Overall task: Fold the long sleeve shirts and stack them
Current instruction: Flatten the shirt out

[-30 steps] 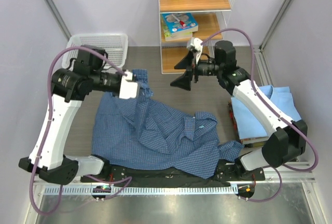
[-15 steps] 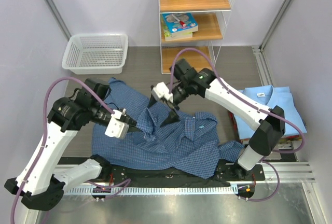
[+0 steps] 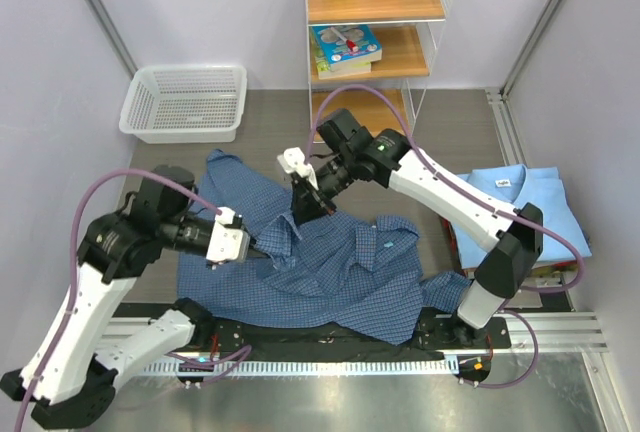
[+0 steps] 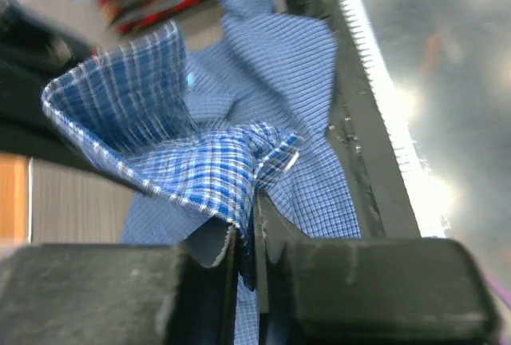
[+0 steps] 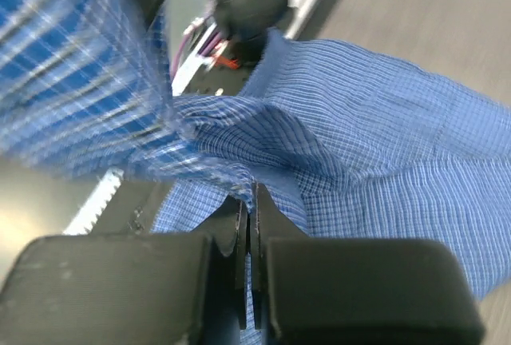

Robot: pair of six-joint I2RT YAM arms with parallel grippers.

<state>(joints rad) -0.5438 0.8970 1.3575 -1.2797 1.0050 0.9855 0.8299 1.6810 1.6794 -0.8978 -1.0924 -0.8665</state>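
grey table [image 3: 270, 132] in a white-walled cell, shelf [image 3: 405, 52] upper centre, basket [image 3: 185, 102] upper left. checked shirt [image 3: 340, 272] lies crumpled across the middle of the table, collar near centre, one sleeve trailing to lower right. light blue shirt [image 3: 520, 192] sits folded at the right edge, looks done. left claw [image 3: 252, 248] is clamped narrow on a raised fold at the shirt's left side; its wrist view shows cloth pinched between the tips. right claw [image 3: 308, 210] is closed tight too, nipping a shirt edge just above centre. step in hand, my read: passing the checked shirt from left claw to right to spread it flat; folding not yet begun. next move likely calls for letting the left fold go while the right claw keeps its pinch and lifts the shirt up high on its own.
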